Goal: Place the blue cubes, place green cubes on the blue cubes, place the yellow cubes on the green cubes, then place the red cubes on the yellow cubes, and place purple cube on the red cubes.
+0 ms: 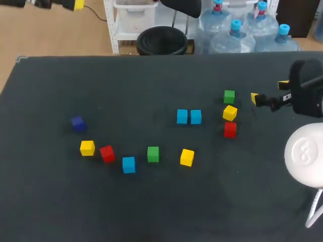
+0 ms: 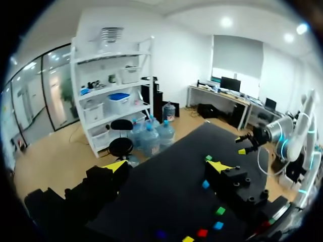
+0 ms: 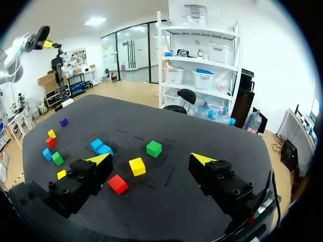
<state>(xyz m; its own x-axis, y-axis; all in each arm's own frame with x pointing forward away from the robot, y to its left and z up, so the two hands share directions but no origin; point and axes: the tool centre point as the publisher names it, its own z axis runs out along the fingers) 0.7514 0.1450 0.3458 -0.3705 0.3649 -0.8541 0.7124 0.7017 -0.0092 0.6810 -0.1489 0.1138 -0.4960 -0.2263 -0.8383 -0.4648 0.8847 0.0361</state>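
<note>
R hand is hanging wide open, empty, near green cube; L hand is gaping too, holding nothing. Two blue cubes are sitting side by side mid surface, purple cube well apart.

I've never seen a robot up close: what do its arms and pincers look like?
The right arm is glossy white with rounded joints, teal glowing rings and a black wrist. The left pincer and right pincer each have two chunky black fingers with bolt heads, ending in bright yellow wedge-shaped tips.
</note>
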